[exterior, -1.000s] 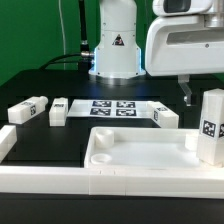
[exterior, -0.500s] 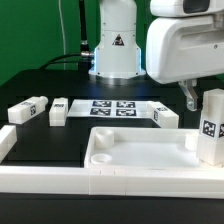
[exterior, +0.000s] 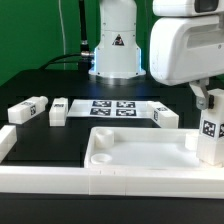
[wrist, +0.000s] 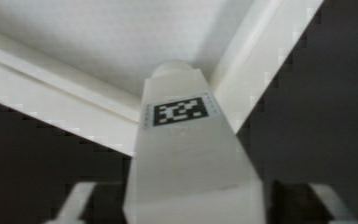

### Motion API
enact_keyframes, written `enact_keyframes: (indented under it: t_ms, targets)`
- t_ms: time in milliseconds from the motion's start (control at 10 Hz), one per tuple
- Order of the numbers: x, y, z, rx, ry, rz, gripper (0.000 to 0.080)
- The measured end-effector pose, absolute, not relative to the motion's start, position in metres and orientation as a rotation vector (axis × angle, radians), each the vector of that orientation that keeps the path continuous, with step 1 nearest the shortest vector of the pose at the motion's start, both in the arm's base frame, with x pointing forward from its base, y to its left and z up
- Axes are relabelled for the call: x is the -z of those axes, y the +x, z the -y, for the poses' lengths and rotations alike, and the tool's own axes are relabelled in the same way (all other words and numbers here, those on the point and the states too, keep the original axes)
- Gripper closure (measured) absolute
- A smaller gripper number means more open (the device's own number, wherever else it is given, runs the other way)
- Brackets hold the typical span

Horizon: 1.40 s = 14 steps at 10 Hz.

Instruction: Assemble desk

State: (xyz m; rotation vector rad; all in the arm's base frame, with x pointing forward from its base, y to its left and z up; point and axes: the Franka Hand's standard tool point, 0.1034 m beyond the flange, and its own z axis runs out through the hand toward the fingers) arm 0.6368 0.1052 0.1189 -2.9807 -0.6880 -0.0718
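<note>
Desk tabletop [exterior: 140,150] is resting on the black worktop [exterior: 60,140], with one upright leg [exterior: 211,125] being held in its corner at the exterior view's right. The leg is being straddled by parted fingers [wrist: 82,202], with gaps showing.

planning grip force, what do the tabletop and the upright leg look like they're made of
The tabletop looks like moulded white plastic with a matte to slightly satin finish: even colour, rounded rim, soft-edged sockets. The upright leg seems to be the same smooth white plastic, with a black-and-white tag on it. Whether it is solid or hollow cannot be told.
</note>
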Motion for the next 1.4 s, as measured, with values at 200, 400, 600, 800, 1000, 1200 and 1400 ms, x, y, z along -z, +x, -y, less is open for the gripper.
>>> enact_keyframes:
  t_ms: [200, 400, 600, 800, 1000, 1200, 1400]
  targets:
    - [-0.1188, 0.6370, -0.1038, 0.071, -2.985, 0.671, 0.0509]
    - [-0.1188, 0.6371, -0.1032, 0.070, -2.989, 0.651, 0.0509]
    - [-0.1181, 0.6368, -0.1000, 0.061, -3.025, 0.251, 0.0509]
    - [-0.1178, 0.6376, -0.0985, 0.057, -3.029, -0.024, 0.0509]
    - [-0.1177, 0.6381, -0.0970, 0.043, -3.008, -0.337, 0.0509]
    - [-0.1175, 0.6383, -0.0962, 0.027, -2.964, -0.602, 0.0509]
    - [-0.1173, 0.6382, -0.0962, 0.008, -2.885, -0.926, 0.0509]
